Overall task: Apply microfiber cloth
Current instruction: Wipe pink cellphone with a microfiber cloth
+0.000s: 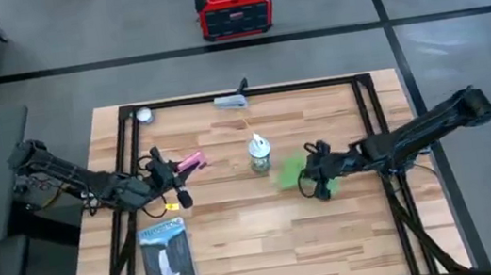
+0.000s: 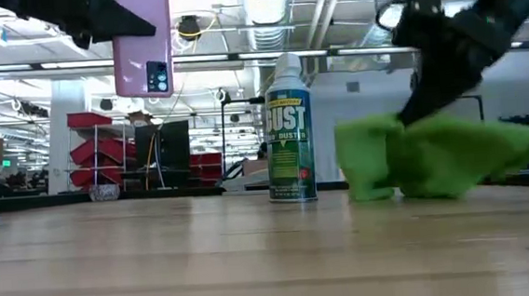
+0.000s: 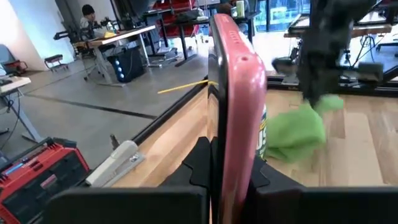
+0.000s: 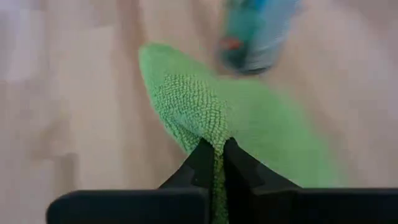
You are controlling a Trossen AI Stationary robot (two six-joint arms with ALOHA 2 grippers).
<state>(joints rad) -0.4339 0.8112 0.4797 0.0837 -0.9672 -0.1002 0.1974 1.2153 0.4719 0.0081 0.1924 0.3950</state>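
The pink phone (image 1: pixel 192 161) hangs in the air left of the table's middle, with my left gripper (image 1: pixel 178 168) shut on it; the low view shows the phone's back (image 2: pixel 142 40) with the camera end down. The bright green microfiber cloth (image 1: pixel 288 172) bunches just right of a dust-spray can (image 1: pixel 259 153), and its lower folds (image 2: pixel 435 178) reach the table top. My right gripper (image 1: pixel 313 182) is shut on the cloth's right side. My left gripper pinches the phone between its two fingers, one on each broad face (image 3: pixel 239 124). The fingers come level from the table's left. The phone stands edge-on toward the wrist camera, upright and lifted clear of the table. My right gripper pinches a gathered fold of the cloth (image 4: pixel 214 140) between its two fingertips, slanting down from the table's right. How many layers it has cannot be told. The rest of the cloth (image 4: pixel 249 118) spreads ahead of the fingers toward the can, slack.
A blue-grey booklet (image 1: pixel 168 255) lies near the front left. A grey stapler-like tool (image 1: pixel 231 99) and a small round thing (image 1: pixel 143 114) sit at the far edge. A black frame (image 1: pixel 373 130) borders the table. A red box (image 1: pixel 234 8) stands on the floor beyond.
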